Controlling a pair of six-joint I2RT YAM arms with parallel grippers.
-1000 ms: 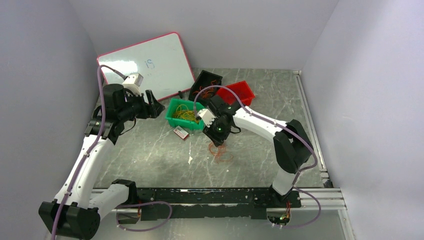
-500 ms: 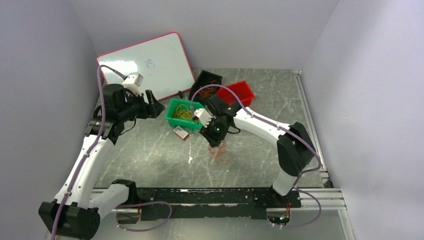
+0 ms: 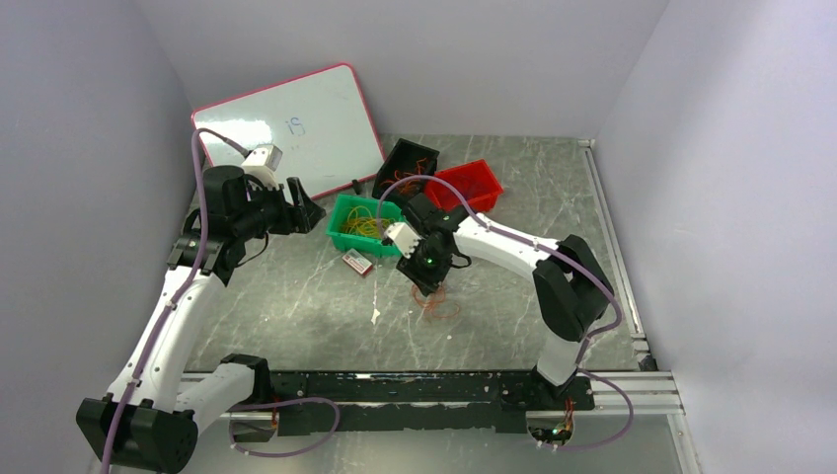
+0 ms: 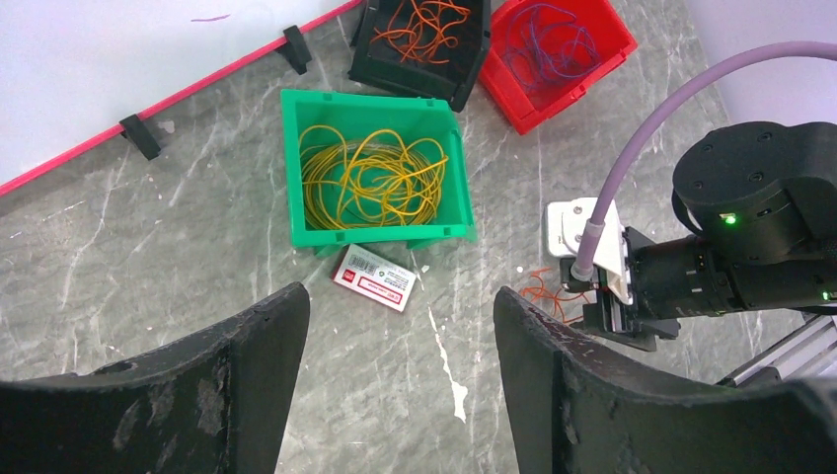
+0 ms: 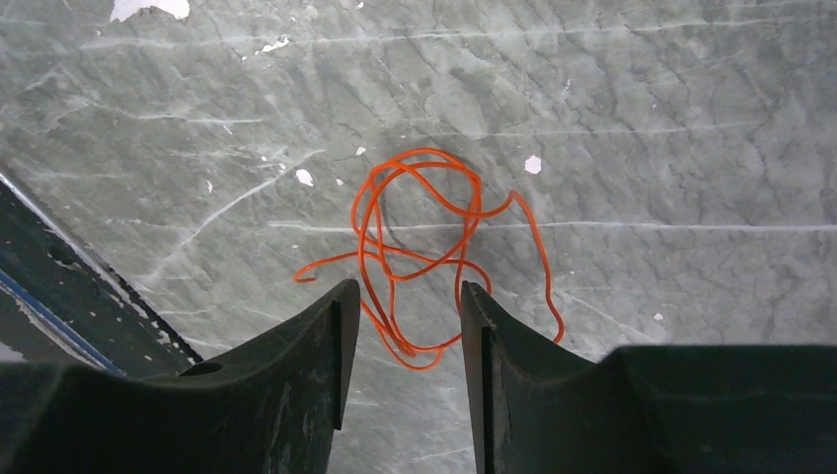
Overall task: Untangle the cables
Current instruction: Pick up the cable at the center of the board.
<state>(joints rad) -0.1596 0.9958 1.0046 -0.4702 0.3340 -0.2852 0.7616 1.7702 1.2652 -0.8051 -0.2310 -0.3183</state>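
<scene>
One orange cable tangle (image 5: 415, 247) lay loose on the table (image 5: 642, 118), at 12 o'clock of the right gripper (image 5: 405, 296), whose jaws stood half parted and empty above it. A clean pick probably required descending on a single strand at the tangle's 6 o'clock loop. Well apart, the left gripper (image 4: 400, 306) hung wide and empty.

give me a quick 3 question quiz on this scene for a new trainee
1. True or false: the green bin holds yellow cables.
2. Fill in: the black bin holds cables coloured ___.
3. Pick one: the loose orange cable lies
A) in the green bin
B) on the table, under the open right end effector
C) in the black bin

Key: 1 true; 2 orange; 3 B
</scene>
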